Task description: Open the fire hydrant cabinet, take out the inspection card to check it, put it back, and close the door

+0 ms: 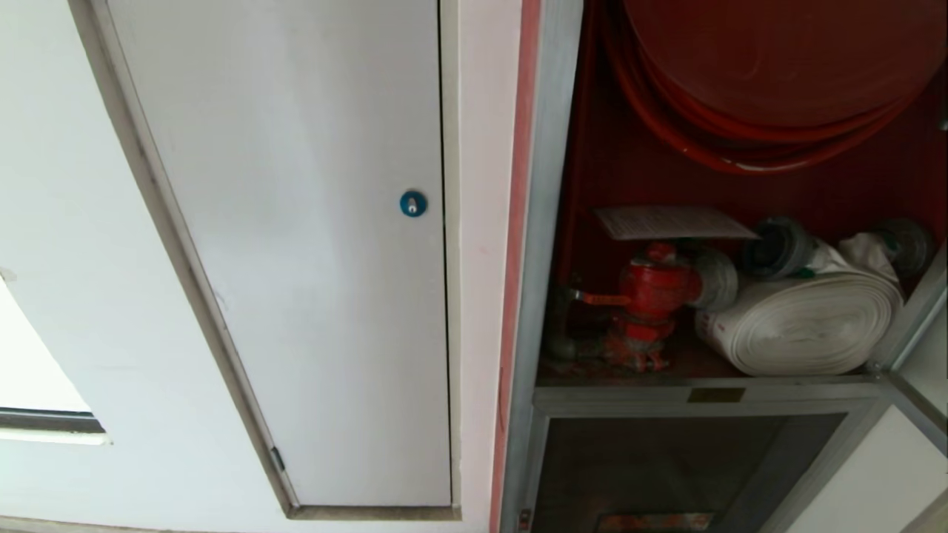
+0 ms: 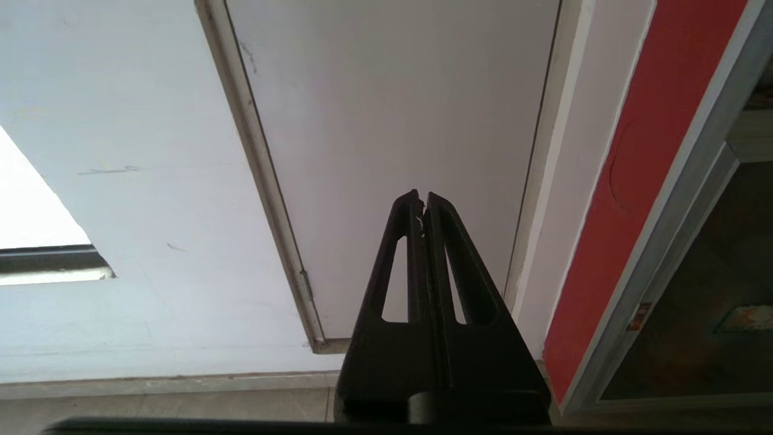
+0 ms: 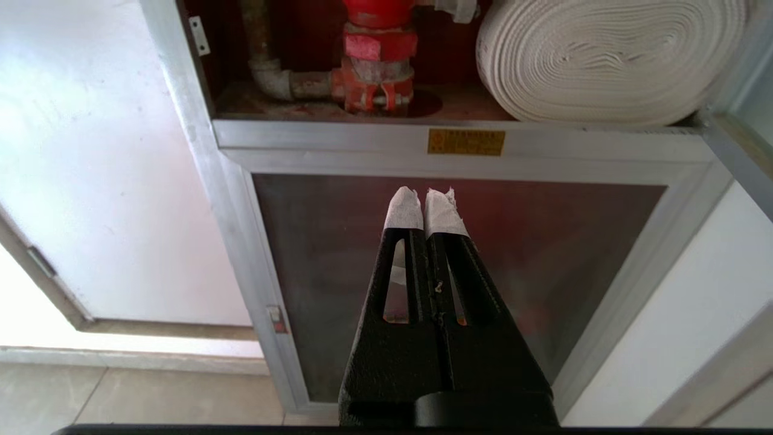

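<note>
The fire hydrant cabinet (image 1: 544,222) stands open, showing its red inside. The inspection card (image 1: 670,222), a thin white printed sheet, lies flat on top of the red valve (image 1: 652,292). Beside the valve sits the white rolled hose (image 1: 807,322), with the red hose reel (image 1: 778,66) above. A silver frame bar of the door (image 1: 915,318) slants out at the cabinet's right edge; a strip of its glass is in view. My right gripper (image 3: 424,193), its tips taped white, is shut and empty, low before the lower glass panel (image 3: 543,241). My left gripper (image 2: 423,196) is shut and empty, facing the white panel door (image 2: 392,121).
The white panel door (image 1: 311,222) with its blue round lock (image 1: 412,203) fills the wall left of the cabinet. A red strip (image 2: 640,181) borders the cabinet frame. A yellow label (image 3: 465,141) sits on the crossbar above the lower glass panel. Tiled floor (image 3: 121,399) runs below.
</note>
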Controlling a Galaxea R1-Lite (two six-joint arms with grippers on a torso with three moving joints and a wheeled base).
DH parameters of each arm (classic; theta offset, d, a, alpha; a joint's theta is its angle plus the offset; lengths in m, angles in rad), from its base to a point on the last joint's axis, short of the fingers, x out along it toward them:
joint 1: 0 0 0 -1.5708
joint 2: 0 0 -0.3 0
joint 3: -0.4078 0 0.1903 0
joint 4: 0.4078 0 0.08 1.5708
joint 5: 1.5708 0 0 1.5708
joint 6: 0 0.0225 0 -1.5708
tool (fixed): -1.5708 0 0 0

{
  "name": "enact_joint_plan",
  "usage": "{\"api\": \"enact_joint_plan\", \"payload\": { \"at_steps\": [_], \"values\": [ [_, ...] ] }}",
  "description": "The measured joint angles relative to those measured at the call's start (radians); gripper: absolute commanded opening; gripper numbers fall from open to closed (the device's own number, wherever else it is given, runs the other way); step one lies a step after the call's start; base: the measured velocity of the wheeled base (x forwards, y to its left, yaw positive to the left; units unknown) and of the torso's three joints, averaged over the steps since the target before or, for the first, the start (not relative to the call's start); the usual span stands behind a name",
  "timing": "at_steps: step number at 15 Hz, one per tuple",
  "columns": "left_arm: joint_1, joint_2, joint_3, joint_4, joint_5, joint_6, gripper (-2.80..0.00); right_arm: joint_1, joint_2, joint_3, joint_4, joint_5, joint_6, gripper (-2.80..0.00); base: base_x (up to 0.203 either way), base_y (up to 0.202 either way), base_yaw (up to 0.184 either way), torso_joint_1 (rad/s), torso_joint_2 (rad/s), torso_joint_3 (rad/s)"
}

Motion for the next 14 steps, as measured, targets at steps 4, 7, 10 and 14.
{"api": "enact_joint_plan", "payload": {
  "at_steps": [4,7,10,14],
  "values": [
    [0.0,0.0,0.0,0.0,0.0,0.0,-2.8,0.0,0.0,0.0,0.0,0.0,0.0,-2.8,0.195,0.0,-0.002,0.0,0.0,0.003],
    [0.0,0.0,0.0,-0.001,0.005,-0.01,-2.8,0.0,0.0,0.0,0.0,0.0,0.001,-2.8,0.193,0.0,-0.001,0.001,0.0,0.007],
    [0.0,0.0,0.0,0.0,0.009,-0.011,-2.8,0.0,0.0,0.0,0.0,0.0,0.0,-2.8,0.098,0.0,0.0,0.005,0.0,0.0],
    [0.0,0.0,0.0,0.0,0.01,-0.013,-2.8,0.0,0.0,0.0,0.0,0.0,-0.001,-2.8,0.0,0.0,0.0,-0.007,0.0,0.002]
  ]
}}
